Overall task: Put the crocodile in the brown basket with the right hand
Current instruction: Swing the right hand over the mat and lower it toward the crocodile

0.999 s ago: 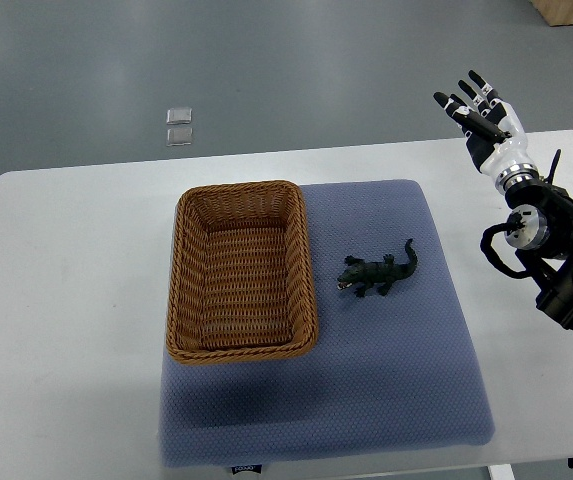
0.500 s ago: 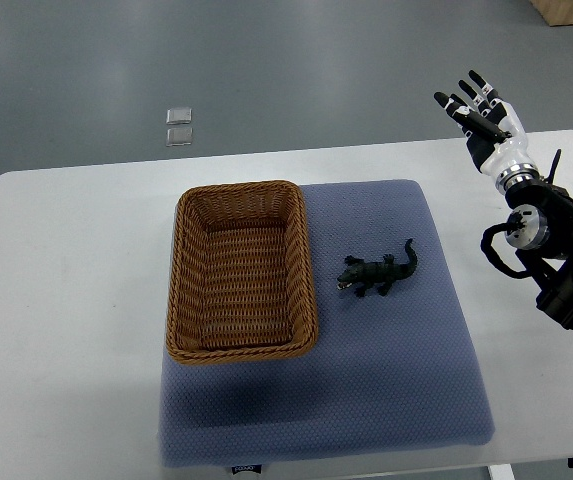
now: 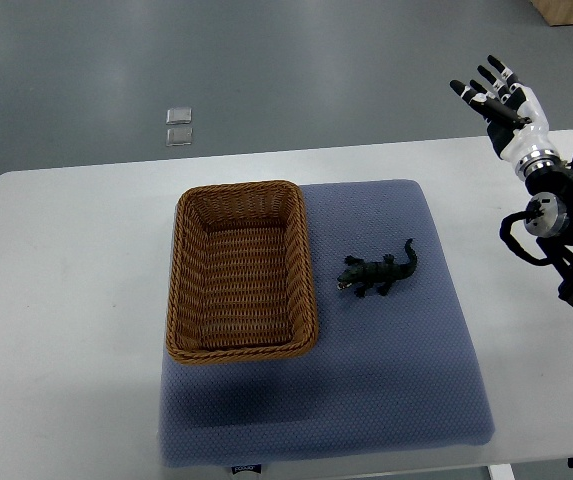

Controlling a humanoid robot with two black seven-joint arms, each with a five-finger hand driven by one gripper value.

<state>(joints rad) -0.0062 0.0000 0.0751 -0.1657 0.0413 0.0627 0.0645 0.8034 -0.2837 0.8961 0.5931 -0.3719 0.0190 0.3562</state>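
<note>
Up at the far right corner of the white worktop [image 3: 66, 300], the right robot hand [image 3: 504, 104] hangs over the edge. Its fingers are spread and released, grasping nothing, and it is well apart from everything else. Bare worktop lies between it and the blue-grey mat [image 3: 366, 400], which reaches almost to the worktop's near edge. Open mat lies to the right and near side of the crocodile [image 3: 376, 272]. This is a small dark green toy lying flat on the mat, just right of the brown basket [image 3: 241, 190], head toward the basket, tail curving off to the far right. The rectangular wicker basket sits along the mat's left edge, its woven floor bare.
</note>
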